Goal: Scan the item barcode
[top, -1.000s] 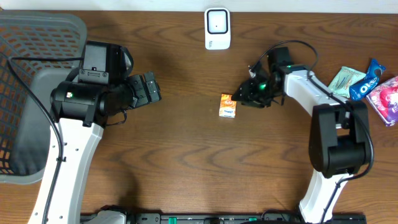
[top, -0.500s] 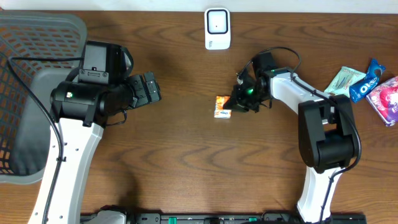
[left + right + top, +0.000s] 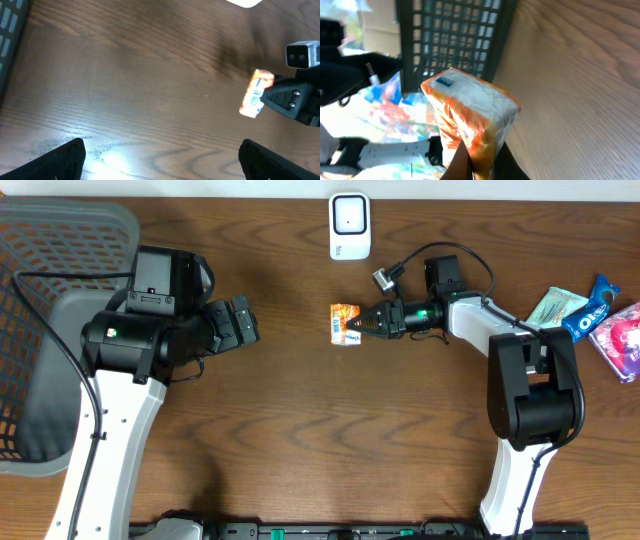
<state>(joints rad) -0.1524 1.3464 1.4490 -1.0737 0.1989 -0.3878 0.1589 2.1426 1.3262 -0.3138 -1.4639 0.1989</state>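
A small orange and white packet (image 3: 344, 323) hangs just above the table's middle, pinched at one end by my right gripper (image 3: 362, 326), which is shut on it. In the right wrist view the packet (image 3: 470, 117) stands up from between the closed fingers (image 3: 461, 162). The white scanner (image 3: 350, 225) stands at the far edge, a little behind the packet. My left gripper (image 3: 240, 323) is open over bare wood to the left. Its wrist view shows the packet (image 3: 256, 93) with printed stripes facing it, and the right gripper (image 3: 292, 97) behind.
A grey mesh basket (image 3: 60, 330) fills the left side and appears in the right wrist view as a dark grid (image 3: 455, 40). Several snack packs (image 3: 590, 315) lie at the right edge. Bare wood lies between the arms.
My right gripper closed on the packet, lifted it and carried it left and slightly back, the arm turning to lie level. The left arm stayed still.
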